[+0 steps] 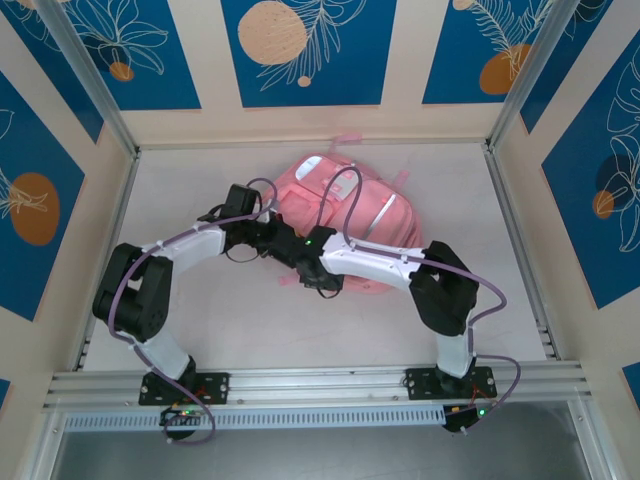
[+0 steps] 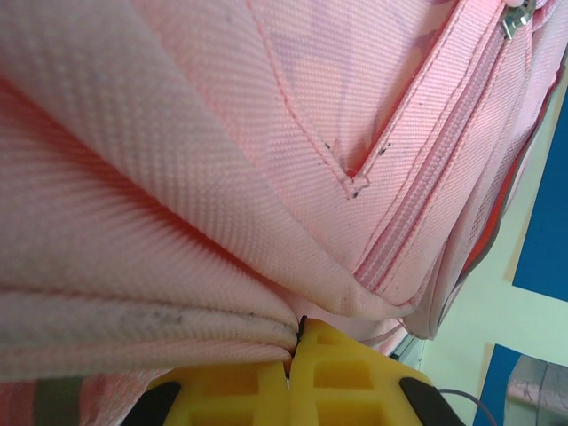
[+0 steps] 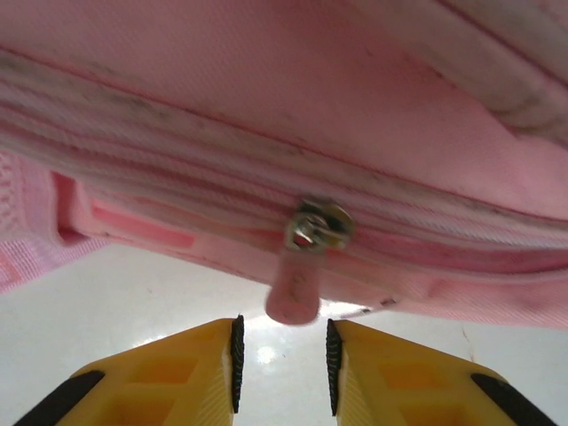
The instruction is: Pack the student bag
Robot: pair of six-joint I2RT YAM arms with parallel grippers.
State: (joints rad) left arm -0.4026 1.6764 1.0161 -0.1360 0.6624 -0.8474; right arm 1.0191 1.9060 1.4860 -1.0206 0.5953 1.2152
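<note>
The pink student bag [image 1: 345,205] lies in the middle of the table, its white patch toward the back. My left gripper [image 2: 297,342] is shut on a fold of the bag's pink fabric [image 2: 177,319] at its near left edge, with the yellow fingers [image 2: 355,373] pressed together. My right gripper [image 3: 282,351] is open just below the bag's near edge. A metal zipper slider [image 3: 318,224] with a pink pull tab [image 3: 295,288] hangs right above the gap between the right fingertips, apart from both pads. In the top view both grippers [image 1: 310,262] meet at the bag's near side.
The pale tabletop [image 1: 240,320] stretches in front of the bag. Patterned blue and cream walls [image 1: 300,60] close in the back and sides, with metal frame posts [image 1: 515,80] at the corners. A metal rail [image 1: 320,385] runs along the near edge.
</note>
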